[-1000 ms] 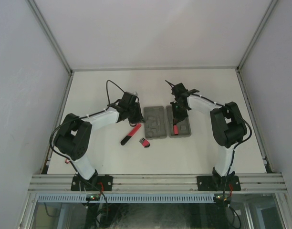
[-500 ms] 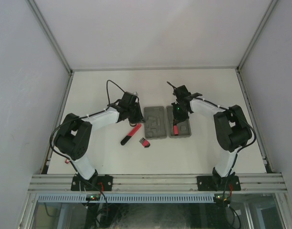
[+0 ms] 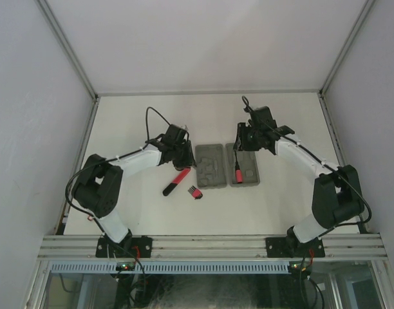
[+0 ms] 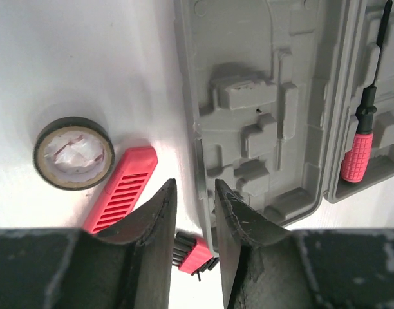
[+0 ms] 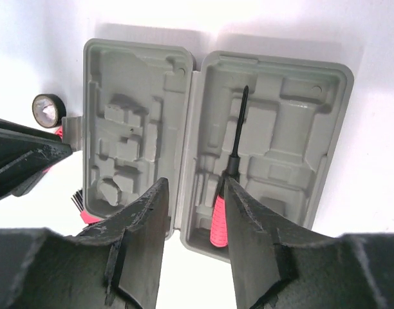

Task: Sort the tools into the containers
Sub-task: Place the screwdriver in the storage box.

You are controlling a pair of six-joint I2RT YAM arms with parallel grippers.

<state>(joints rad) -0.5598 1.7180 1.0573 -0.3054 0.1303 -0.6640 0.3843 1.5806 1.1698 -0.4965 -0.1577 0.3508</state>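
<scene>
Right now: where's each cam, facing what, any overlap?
Top external: above and behind the bases, facing down at the white table; left arm and right arm show whole.
Left wrist: on the left arm, facing down past its own parted jaws at a small black ring and the left half of the grey plastic hinged case.
Right wrist: on the right arm, facing down past its own parted jaws at the whole open case.
Shared: all three show the case and the thin red-handled screwdriver in its right half.
</scene>
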